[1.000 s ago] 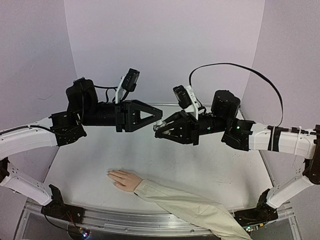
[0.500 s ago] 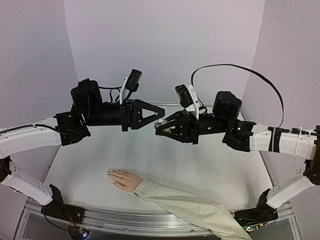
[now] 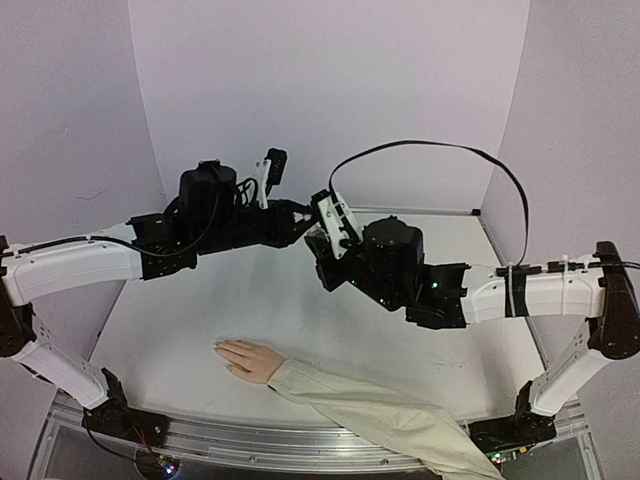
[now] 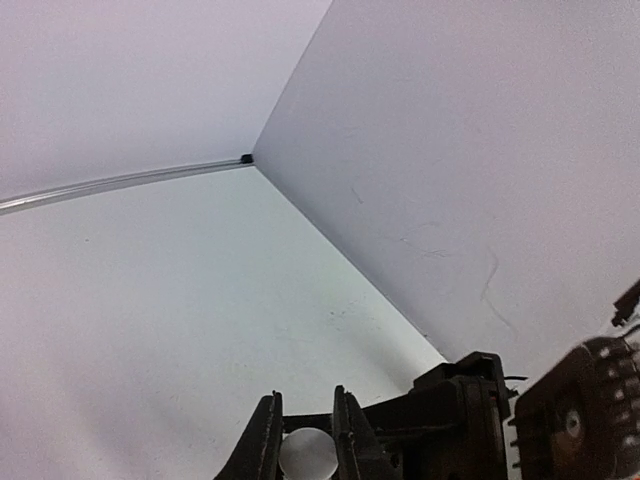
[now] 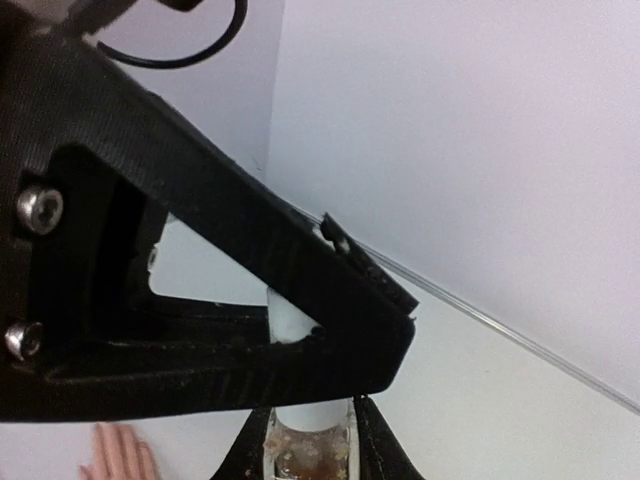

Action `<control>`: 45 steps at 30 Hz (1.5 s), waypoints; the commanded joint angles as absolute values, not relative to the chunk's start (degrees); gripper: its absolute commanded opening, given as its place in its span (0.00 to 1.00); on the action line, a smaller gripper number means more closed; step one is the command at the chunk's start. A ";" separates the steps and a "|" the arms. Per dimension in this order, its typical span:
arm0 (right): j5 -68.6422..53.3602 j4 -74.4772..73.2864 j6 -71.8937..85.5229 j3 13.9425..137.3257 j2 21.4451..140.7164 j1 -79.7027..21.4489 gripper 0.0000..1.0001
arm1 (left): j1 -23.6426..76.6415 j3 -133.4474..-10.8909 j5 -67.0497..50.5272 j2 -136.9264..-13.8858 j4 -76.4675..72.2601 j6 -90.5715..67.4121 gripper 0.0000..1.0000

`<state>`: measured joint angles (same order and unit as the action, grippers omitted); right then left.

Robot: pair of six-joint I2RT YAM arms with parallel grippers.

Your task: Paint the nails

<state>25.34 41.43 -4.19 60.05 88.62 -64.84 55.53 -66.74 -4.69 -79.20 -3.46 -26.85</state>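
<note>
Twisting the white cap (image 5: pixel 288 322) off should have the left gripper (image 4: pixel 306 418), clamped on it, turn about the bottle (image 5: pixel 300 462) axis while the right gripper (image 5: pixel 308 440) pinches the bottle steady, high above the mannequin hand (image 3: pixel 250 360), whose nails (image 3: pixel 219 347) tip its fingers

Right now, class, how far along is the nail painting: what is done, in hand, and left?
Done: the small clear bottle is off the white table, gripped in the right claw. In hand: the left claw is shut on its round white cap, apparently to unscrew it. Left: opening the bottle, then painting the nails of the pale flesh-coloured mannequin hand lying below on the table.
</note>
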 commanded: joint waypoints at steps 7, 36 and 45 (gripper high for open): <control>3.50 44.83 -3.11 61.87 84.74 -53.64 0.00 | 55.11 -73.77 -8.52 -79.63 1.74 -31.06 0.06; -64.36 57.92 28.98 63.91 84.52 -42.28 0.00 | 53.09 -77.38 -36.56 -79.03 -5.81 -28.75 0.51; -64.66 57.70 28.63 63.83 84.78 -42.28 0.00 | 53.15 -79.67 -36.09 -81.51 -6.13 -29.13 0.32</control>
